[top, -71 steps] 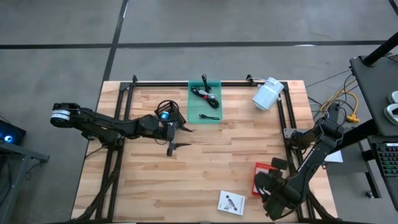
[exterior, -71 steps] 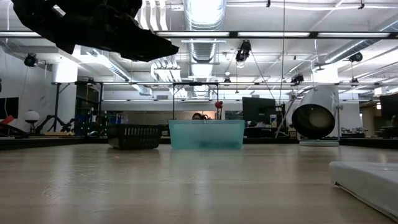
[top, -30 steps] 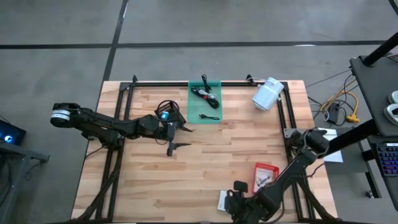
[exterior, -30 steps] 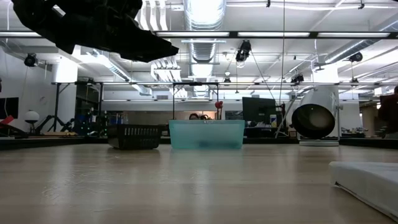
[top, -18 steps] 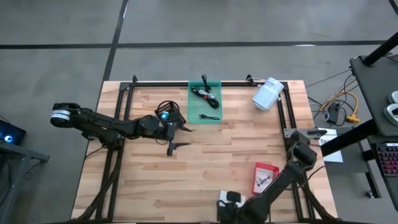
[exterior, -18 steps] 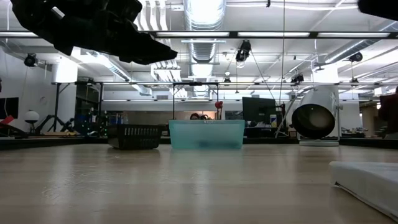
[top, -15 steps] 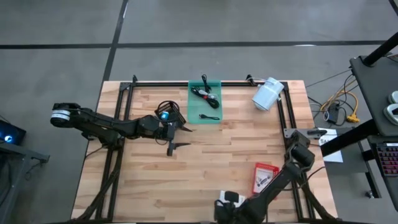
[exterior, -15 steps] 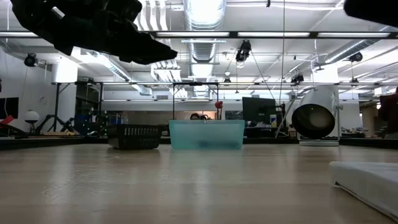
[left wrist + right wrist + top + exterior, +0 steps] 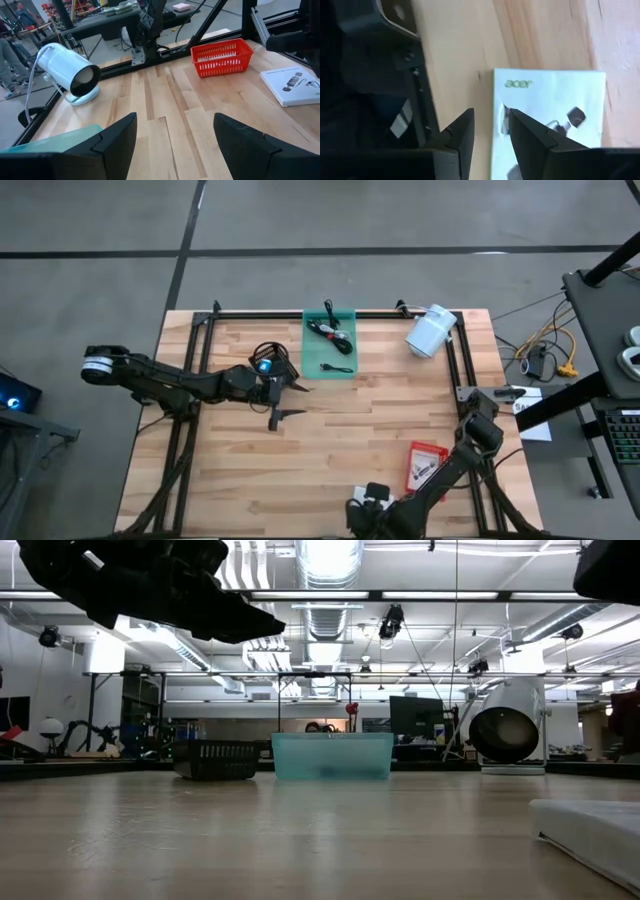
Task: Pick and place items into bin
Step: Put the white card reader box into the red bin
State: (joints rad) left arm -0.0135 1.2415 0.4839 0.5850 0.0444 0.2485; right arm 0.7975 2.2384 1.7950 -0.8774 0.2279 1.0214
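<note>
The flat white packet (image 9: 550, 115), printed "acer", lies flat on the wood by the table's near edge. My right gripper (image 9: 490, 117) is open by a narrow gap, pointing down over the packet's edge (image 9: 496, 100); it hides the packet in the high view (image 9: 368, 502). My left gripper (image 9: 296, 400) hangs wide open above the table's middle, near the teal bin (image 9: 330, 345). A coiled black cable (image 9: 325, 330) and a short black cable (image 9: 340, 367) lie in the bin. The other small items do not show. My right gripper points down at the white packet's edge (image 9: 496, 100), one finger (image 9: 530, 135) over the packet and the other (image 9: 457, 137) over bare wood. Whether the fingertips touch the packet I cannot tell.
A red basket (image 9: 425, 465) sits right of the packet, near the right arm. A white lamp (image 9: 430, 330) stands at the far right corner. A black mesh basket (image 9: 215, 760) sits beside the bin (image 9: 332, 755). Black frame rails run along the table's edges (image 9: 460, 370).
My right gripper has moved along the near edge toward the table's left and now covers the white packet in the high view. The right arm's elbow has swung with it. The left arm has kept still.
</note>
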